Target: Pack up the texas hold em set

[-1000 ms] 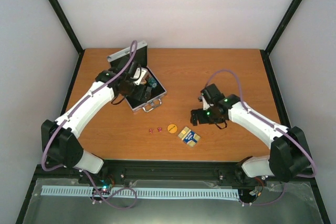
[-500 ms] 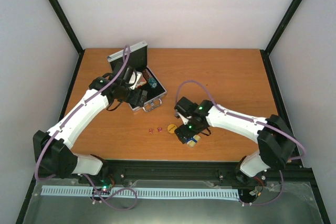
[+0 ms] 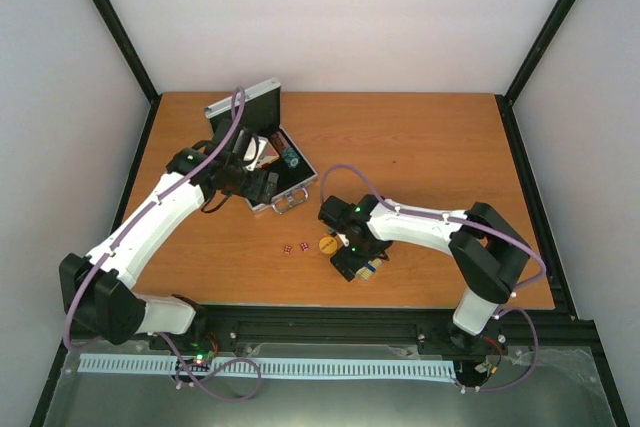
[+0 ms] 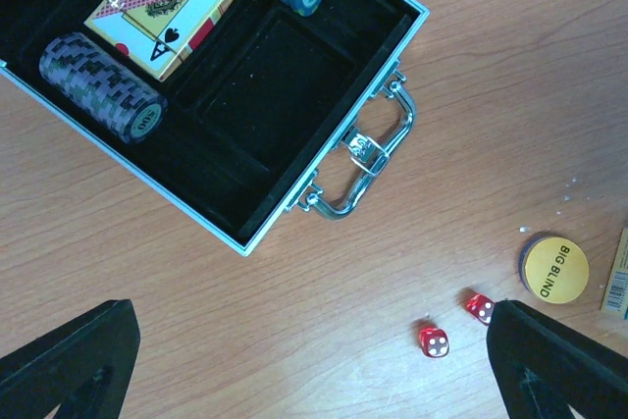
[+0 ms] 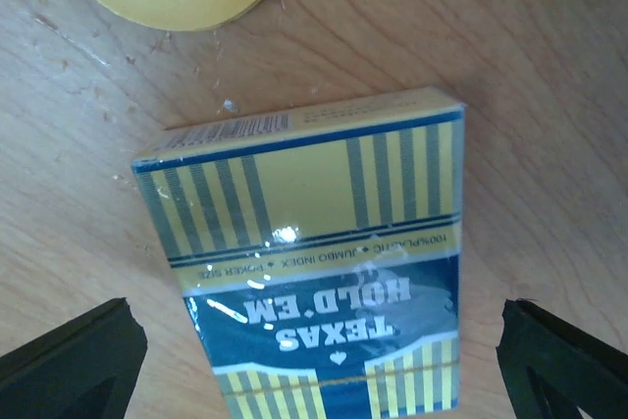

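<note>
The card deck (image 5: pixel 309 242) lies flat on the bench (image 5: pixel 549 76), within the wide-open right pincer (image 5: pixel 314 365) — the pincer is best centred and lowered, then closed across the deck's narrower width.

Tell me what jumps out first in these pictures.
The open aluminium case at the table's left rear, holding chip stacks and a card deck, draws the eye first. Next, the Texas Hold'em deck lying flat between the right gripper and its open fingers, near the yellow Big Blind button and two red dice.
</note>
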Motion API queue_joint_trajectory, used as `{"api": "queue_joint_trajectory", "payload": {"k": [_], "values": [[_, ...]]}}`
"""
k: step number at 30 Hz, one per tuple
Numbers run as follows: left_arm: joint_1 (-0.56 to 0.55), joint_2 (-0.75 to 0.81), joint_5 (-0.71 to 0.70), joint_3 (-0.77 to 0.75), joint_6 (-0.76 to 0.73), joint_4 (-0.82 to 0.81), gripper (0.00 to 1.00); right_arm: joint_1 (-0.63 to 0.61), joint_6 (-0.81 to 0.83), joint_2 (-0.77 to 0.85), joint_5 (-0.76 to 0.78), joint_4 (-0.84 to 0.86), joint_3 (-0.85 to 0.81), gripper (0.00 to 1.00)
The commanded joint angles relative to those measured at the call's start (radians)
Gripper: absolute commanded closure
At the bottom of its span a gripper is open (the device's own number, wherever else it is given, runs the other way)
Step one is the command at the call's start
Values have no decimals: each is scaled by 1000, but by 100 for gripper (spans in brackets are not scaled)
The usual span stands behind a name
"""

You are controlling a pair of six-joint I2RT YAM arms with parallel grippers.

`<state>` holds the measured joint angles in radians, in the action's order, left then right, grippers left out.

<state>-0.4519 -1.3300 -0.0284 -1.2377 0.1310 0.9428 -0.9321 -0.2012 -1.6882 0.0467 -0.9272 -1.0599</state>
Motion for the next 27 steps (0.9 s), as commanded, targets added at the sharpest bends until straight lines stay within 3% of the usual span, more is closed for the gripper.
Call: {"api": "queue_joint_trajectory", "payload": {"k": [1,10,12,17,20,24,27], "values": [[-1,39,-20,-15,-15,12,0,-5,44,-36,-5,16,-25,0],[-1,59,-35,-34,-24,27,0,12,61,-68,-32,48,-25,0],[-1,62,-39,-31,-27,29,0,21,67,-80,-46,56,-26,4],[0,69,-55,-26,-38,40,0,32,65,-93,-72,57,-39,47],[-1,78,-63,-26,-41,45,0,32,41,-89,-64,43,-51,53],[-1,99,-60,-32,-40,55,0,32,-21,-74,-34,-28,-102,77],[-1,114,-57,-49,-37,77,0,32,-92,-39,-36,-88,-191,79]]}}
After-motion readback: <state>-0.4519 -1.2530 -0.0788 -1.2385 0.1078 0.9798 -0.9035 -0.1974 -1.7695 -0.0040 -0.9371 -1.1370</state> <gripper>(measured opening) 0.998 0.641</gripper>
